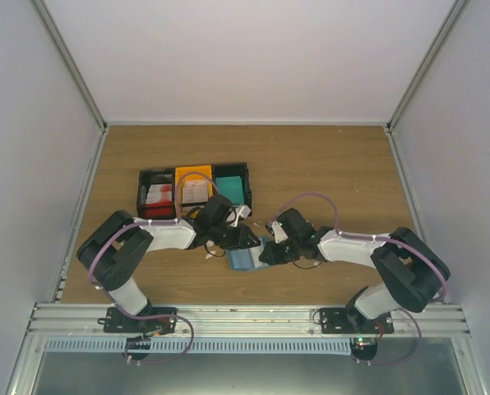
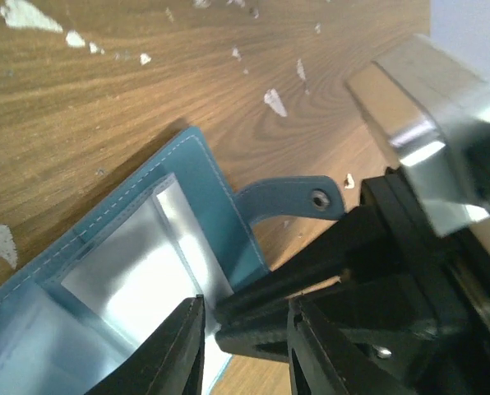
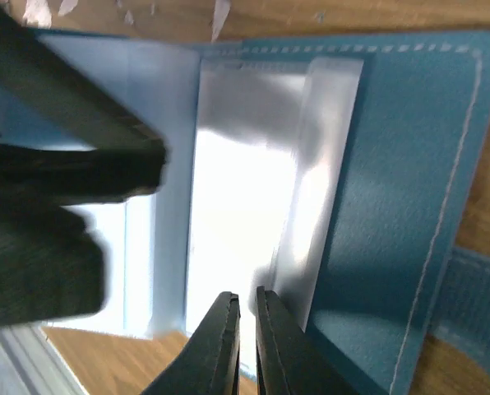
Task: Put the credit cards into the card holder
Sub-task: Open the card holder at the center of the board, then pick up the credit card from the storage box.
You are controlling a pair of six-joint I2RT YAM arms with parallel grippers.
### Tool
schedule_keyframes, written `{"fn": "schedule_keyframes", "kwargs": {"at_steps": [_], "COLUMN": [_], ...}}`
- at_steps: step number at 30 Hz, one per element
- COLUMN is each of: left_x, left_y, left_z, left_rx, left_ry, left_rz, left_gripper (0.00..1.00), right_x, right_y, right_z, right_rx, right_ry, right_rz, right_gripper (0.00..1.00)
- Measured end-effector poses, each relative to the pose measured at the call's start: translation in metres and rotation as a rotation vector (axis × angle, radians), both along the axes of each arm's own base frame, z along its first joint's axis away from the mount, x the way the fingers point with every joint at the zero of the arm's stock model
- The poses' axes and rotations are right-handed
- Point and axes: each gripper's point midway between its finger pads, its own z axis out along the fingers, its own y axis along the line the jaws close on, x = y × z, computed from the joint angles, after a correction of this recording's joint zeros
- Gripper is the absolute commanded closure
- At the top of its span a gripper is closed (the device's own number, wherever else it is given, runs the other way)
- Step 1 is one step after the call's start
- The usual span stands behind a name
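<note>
**Left pincer [image 1: 238,239] and right pincer [image 1: 271,249] at the open card holder [image 1: 243,261]**

Top view: both pincers meet over the card holder, which lies open on the counter [image 1: 335,181] between the two arms. Credit cards [image 1: 157,196] lie in the row of bins [image 1: 140,191] beyond it.

Left wrist view: the left pincer's fingers stand apart at the card holder's edge. Whether they grasp it cannot be told. The strap [image 2: 298,197] lies flat on the counter.

Right wrist view: the right pincer is clenched on the edge of a clear pocket [image 3: 253,189] of the card holder.
</note>
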Motion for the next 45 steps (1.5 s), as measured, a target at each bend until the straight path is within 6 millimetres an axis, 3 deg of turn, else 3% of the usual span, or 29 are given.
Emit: {"fn": "schedule_keyframes", "kwargs": {"at_steps": [6,10,13,17,20,24,30,37,45], "left_x": [0.011,0.033,0.052,0.074,0.085,0.095,0.115,0.124,0.127], "left_y": [0.013,0.021,0.036,0.067,0.087,0.100,0.095,0.090,0.086], "left_z": [0.030,0.068,0.096,0.113,0.114,0.118,0.127,0.108,0.081], "left_rx": [0.053,0.105,0.164,0.233,0.279,0.323,0.342,0.394,0.443], "left_ry": [-0.130,-0.280,-0.384,-0.445,-0.453,-0.469,-0.523,-0.539,-0.568], "left_rz": [0.035,0.073,0.127,0.210,0.244,0.244,0.194,0.088,-0.078], "left_gripper": [0.59,0.56,0.56,0.56,0.56,0.56,0.57,0.57,0.37], "right_x": [0.014,0.019,0.023,0.020,0.014,0.013,0.013,0.012,0.012], "right_y": [0.002,0.009,0.025,0.042,0.046,0.053,0.053,0.048,0.037], "right_z": [0.003,0.013,0.022,0.016,0.003,0.002,-0.001,0.001,0.004], "right_rx": [-0.066,-0.119,-0.159,-0.251,-0.337,-0.403,-0.463,-0.412,-0.295], "right_ry": [-0.045,-0.087,-0.127,-0.149,-0.148,-0.183,-0.212,-0.234,-0.216], "right_rz": [-0.038,-0.032,-0.014,0.005,0.012,0.005,-0.012,-0.052,-0.093], "right_gripper": [0.85,0.75,0.65,0.51,0.42,0.37,0.35,0.35,0.36]}}
